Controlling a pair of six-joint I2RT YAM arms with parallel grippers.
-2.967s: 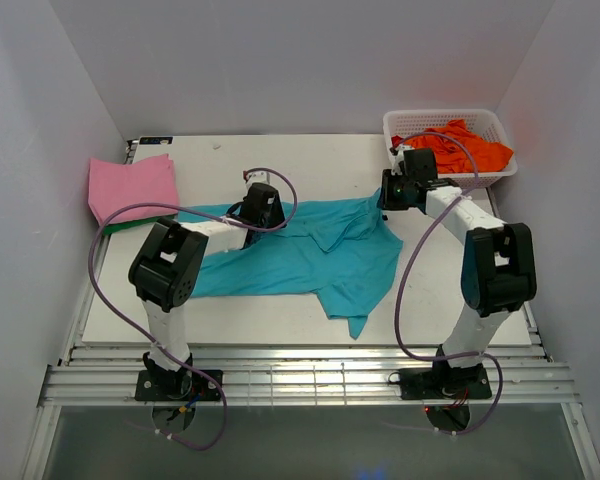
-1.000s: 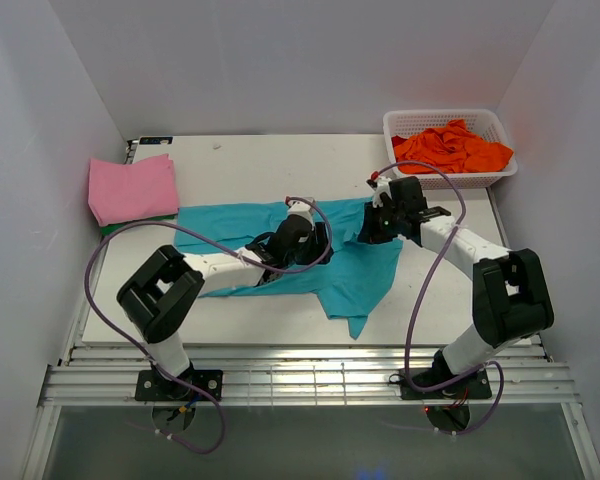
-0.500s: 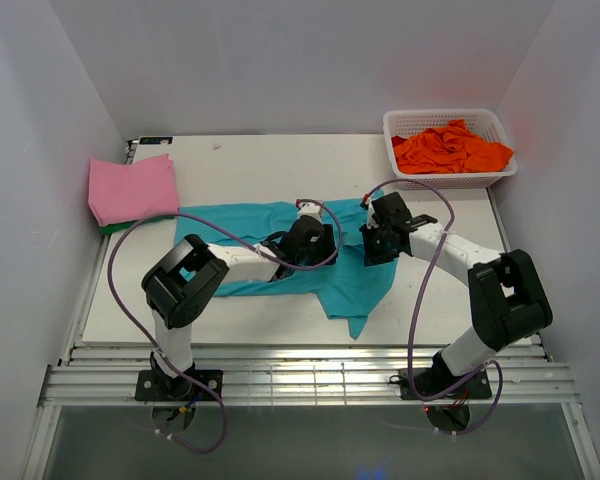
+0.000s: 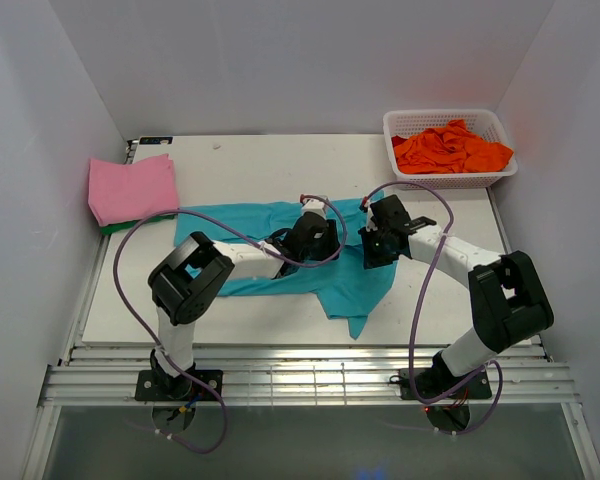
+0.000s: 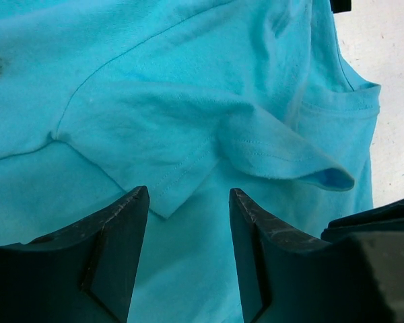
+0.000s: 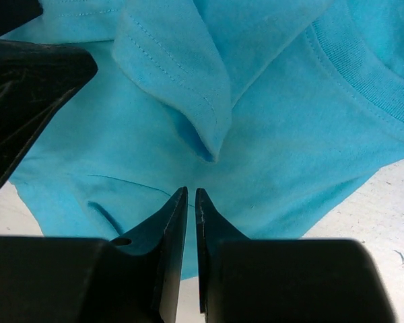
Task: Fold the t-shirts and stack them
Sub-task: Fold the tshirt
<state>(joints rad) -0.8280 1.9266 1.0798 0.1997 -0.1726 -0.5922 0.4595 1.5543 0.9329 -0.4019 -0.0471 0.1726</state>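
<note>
Both grippers have been brought inward in the top view: the left gripper (image 4: 315, 238) and the right gripper (image 4: 372, 246) are now close together over the teal t-shirt (image 4: 230, 222), which is spread out and not yet folded. A fresh grasp is judged to be under way.

In the left wrist view, the left gripper (image 5: 185, 195) is held open and empty, with a sleeve hem of the teal t-shirt (image 5: 155, 101) just ahead.

In the right wrist view, the right gripper (image 6: 190, 192) is all but closed on nothing, near a flap of the teal t-shirt (image 6: 289, 134).

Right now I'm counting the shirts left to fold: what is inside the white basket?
Crumpled orange cloth fills the white basket almost from wall to wall. How many shirts make up that heap, and anything lying beneath it, cannot be seen because the top folds cover it.
</note>
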